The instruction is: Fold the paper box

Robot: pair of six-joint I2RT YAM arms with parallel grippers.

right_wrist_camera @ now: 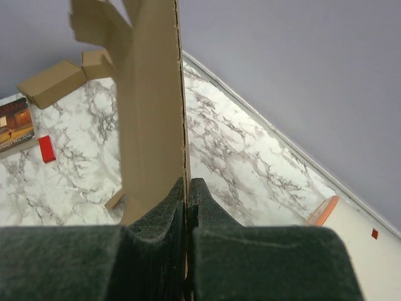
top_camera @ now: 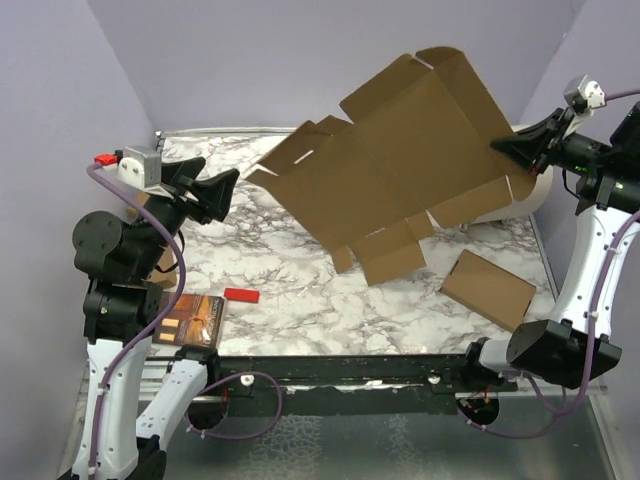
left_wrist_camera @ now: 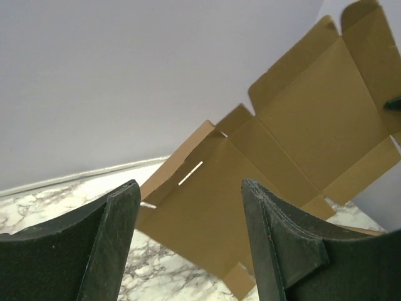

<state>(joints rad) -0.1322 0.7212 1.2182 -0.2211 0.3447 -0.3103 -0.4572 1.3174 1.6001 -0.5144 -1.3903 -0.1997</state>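
My right gripper (right_wrist_camera: 187, 182): fingers pressed together on the right-hand edge of the paper box (top_camera: 400, 160), with the sheet pinched between the pads. My left gripper (top_camera: 228, 185): fingers apart, nothing between them, pointed at the box's left edge, near but not touching.

The box hangs from the right grip, raised and tilted. Its far right corner is high and its lower flaps are down by the marble table (top_camera: 300, 310); contact there unclear.

The box is unfolded: plain brown corrugated, panels flat, side flaps and tabs spread out, narrow slots showing.

small cardboard box (top_camera: 490, 288) right; red block (top_camera: 241, 295) near book (top_camera: 190, 320); cream cylinder (top_camera: 535, 195) far right.
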